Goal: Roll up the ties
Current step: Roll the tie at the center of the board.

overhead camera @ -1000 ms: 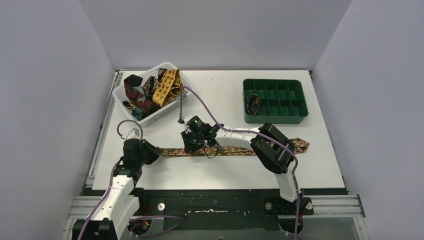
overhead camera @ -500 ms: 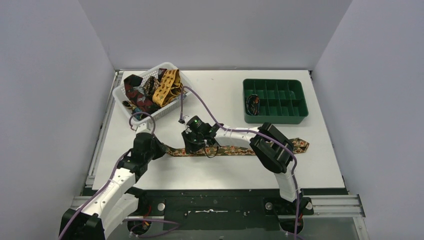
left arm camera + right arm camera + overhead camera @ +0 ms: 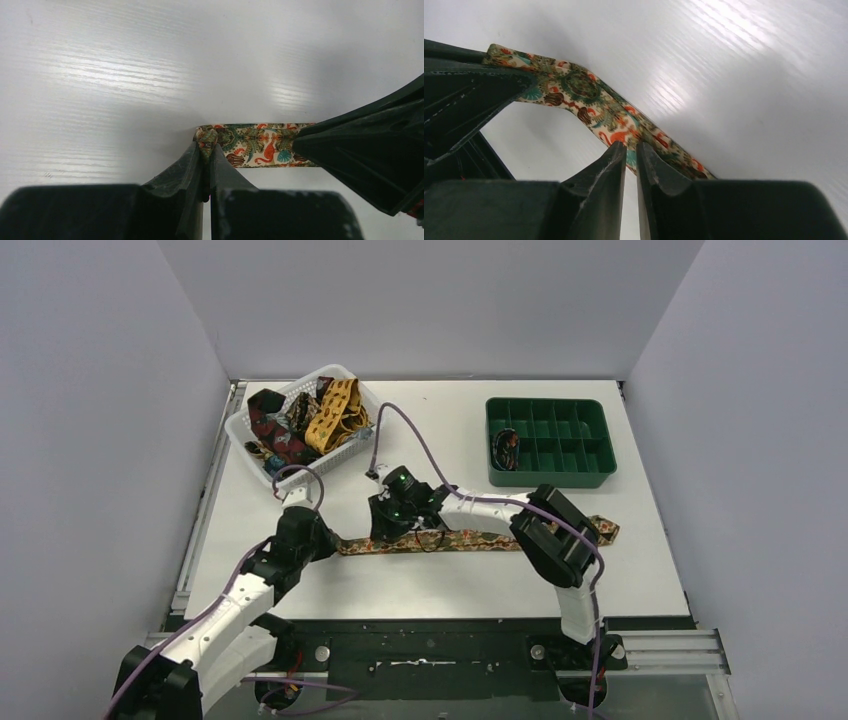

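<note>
A brown-orange multicolour tie (image 3: 470, 539) lies stretched across the table, its wide end (image 3: 606, 530) at the right. My left gripper (image 3: 328, 543) is shut on its narrow end, and in the left wrist view the fabric (image 3: 260, 145) bunches between the left gripper's (image 3: 207, 147) tips. A little to the right, my right gripper (image 3: 392, 533) stands over the same tie. In the right wrist view the right gripper's (image 3: 630, 149) jaws are opening slightly at the edge of the tie (image 3: 584, 92), which rises slightly off the table between the two grippers. More ties (image 3: 300, 420) fill the basket.
A white basket (image 3: 237, 428) stands at the back left. A green compartment tray (image 3: 550, 478) sits at the back right with a small coiled tie (image 3: 506, 448) in one left cell. Purple cables loop above both wrists.
My left arm has swung slightly to the right, carrying the tie's narrow end a little toward the right gripper. The right gripper has shifted slightly right.
</note>
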Available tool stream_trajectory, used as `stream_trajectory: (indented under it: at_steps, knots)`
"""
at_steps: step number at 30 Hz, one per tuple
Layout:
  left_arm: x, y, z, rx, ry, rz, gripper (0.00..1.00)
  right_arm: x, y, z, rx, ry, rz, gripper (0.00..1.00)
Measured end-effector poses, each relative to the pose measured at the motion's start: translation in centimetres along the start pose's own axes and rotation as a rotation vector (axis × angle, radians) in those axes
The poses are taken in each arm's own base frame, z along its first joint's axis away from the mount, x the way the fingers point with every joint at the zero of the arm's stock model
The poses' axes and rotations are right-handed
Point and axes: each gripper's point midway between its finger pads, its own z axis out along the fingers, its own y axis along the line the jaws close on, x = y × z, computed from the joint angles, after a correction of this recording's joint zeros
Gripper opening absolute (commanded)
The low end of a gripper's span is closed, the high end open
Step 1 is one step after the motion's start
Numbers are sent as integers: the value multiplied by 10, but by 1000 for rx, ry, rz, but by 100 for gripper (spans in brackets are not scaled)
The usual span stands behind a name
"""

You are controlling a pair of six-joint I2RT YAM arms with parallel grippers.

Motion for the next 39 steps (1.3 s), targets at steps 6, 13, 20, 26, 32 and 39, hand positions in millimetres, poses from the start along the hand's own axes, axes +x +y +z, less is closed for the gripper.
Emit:
stream_trajectory:
  at_steps: [6,13,20,26,32,39]
  knots:
    - [0,-12,1,27,-1,30,0,-14,-31,-42,67,-113,81,24]
    - [9,-29,6,57,29,82,0,-49,-57,-92,126,-308,143,41]
    - [16,-48,11,109,34,117,0,-49,-65,-124,179,-404,152,51]
    - [27,-58,21,133,68,139,0,-64,-72,-144,205,-472,164,52]
    - [32,-70,27,144,96,168,0,-61,-81,-144,216,-466,168,54]
    - [35,-83,32,161,114,200,11,-54,-82,-141,215,-445,167,55]
